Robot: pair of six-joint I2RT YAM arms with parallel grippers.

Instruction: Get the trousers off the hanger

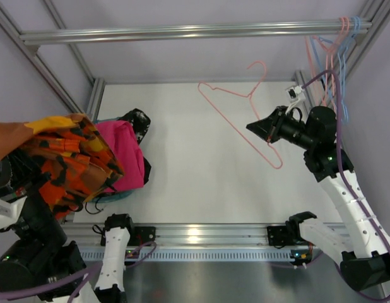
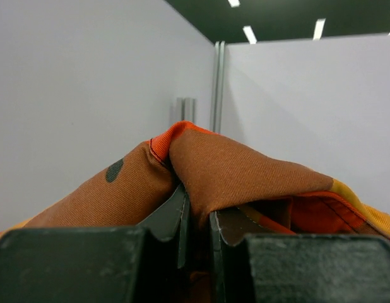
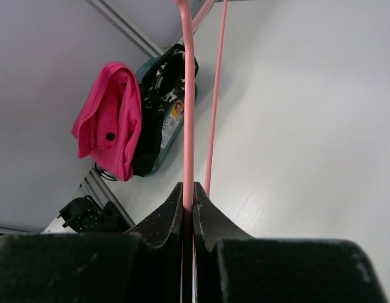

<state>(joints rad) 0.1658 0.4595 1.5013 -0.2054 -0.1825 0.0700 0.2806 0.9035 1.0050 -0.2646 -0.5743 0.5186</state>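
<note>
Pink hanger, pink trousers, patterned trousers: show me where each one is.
pink hanger (image 3: 188, 95), right wrist view, on the nearer wire rod
pink trousers (image 1: 125, 154), top external view, middle of the folded cloth
patterned trousers (image 1: 69, 161), top external view, middle of the hanging cloth

Count from my station:
- Trousers, two: orange patterned pair, pink pair.
- Black garment, one.
- Hangers: one pink hanger on its own, plus bunched hangers, pink and blue, far right. I can't separate those.
- Tools, two: left tool, right tool.
</note>
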